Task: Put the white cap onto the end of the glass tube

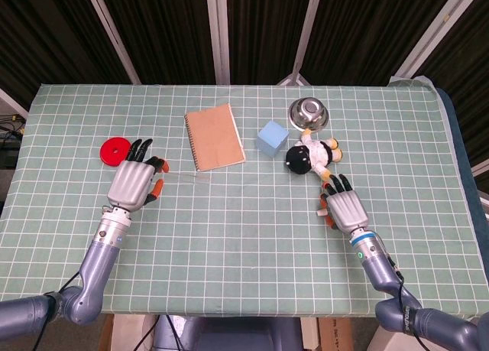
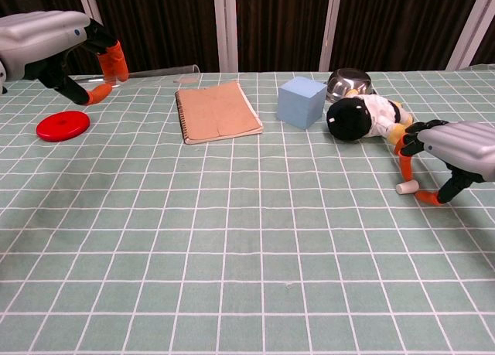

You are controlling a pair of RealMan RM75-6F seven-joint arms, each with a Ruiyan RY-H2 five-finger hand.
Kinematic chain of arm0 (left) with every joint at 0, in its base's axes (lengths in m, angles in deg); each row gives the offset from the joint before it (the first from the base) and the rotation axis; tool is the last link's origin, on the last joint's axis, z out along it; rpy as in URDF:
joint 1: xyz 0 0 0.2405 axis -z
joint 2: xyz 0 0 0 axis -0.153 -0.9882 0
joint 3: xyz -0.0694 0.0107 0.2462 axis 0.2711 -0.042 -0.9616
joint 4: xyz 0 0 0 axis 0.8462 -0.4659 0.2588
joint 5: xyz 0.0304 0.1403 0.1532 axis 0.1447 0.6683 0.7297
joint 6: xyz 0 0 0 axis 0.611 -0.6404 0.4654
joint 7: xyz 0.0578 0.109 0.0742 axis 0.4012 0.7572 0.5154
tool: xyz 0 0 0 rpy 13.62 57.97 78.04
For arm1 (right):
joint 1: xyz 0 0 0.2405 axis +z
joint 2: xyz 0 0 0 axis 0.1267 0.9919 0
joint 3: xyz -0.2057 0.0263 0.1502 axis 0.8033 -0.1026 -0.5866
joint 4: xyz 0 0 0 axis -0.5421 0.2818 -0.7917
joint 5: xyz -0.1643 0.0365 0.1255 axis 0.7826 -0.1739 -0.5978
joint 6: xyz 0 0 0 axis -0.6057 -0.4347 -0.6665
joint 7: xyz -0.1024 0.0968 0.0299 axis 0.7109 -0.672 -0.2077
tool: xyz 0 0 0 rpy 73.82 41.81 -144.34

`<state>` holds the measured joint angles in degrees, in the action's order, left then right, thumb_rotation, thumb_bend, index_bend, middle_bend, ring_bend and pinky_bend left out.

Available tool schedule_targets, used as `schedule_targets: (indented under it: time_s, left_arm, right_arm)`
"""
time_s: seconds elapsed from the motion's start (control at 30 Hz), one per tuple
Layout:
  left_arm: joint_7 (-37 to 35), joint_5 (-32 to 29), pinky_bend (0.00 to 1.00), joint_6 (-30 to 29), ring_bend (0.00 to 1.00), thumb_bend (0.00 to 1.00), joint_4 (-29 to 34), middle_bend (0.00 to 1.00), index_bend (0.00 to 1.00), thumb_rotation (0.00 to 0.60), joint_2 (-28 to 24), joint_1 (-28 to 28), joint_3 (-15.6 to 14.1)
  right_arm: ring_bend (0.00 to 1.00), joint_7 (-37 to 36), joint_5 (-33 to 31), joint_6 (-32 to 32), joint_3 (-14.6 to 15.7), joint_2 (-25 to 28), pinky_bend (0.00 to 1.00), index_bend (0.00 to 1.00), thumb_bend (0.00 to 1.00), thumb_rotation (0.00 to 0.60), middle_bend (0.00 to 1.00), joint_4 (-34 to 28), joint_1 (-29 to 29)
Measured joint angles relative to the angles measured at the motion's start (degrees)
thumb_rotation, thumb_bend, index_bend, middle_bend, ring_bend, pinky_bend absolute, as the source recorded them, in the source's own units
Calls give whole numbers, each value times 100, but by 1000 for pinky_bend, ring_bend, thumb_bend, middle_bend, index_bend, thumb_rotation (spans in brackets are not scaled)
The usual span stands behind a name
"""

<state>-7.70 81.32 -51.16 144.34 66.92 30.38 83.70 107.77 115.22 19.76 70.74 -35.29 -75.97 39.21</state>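
The glass tube [image 2: 162,72] is off the table, level, pinched at one end by my left hand [image 2: 54,46]; its open end points toward the notebook. From above the same tube [image 1: 191,180] sticks out to the right of the left hand [image 1: 131,184]. The white cap [image 2: 407,187] lies on its side on the cloth near the table's right side. My right hand [image 2: 456,148] hovers over it, one orange fingertip just above the cap and the thumb tip beside its right end. In the head view the cap [image 1: 322,210] peeks out left of the right hand [image 1: 345,207].
A red disc [image 2: 63,125] lies below the left hand. A brown notebook [image 2: 217,111], a blue block [image 2: 302,101], a steel bowl [image 2: 349,82] and a black-and-white plush toy [image 2: 363,117] sit across the far half of the green checked cloth.
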Motion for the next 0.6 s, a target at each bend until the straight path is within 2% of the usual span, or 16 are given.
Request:
schedule_targets:
  time_s: [0.2, 0.6]
  left_arm:
    - [-7, -3, 0, -12, 63, 758, 16, 473, 478, 600, 1, -9, -8]
    - [-72, -93, 0, -3, 63, 759, -7, 475, 478, 600, 130, -9, 6]
  right_arm:
    - [9, -15, 35, 69, 15, -3, 0, 609, 358, 600, 251, -44, -13]
    - [10, -14, 83, 354, -126, 162, 0, 613, 358, 600, 252, -298, -27]
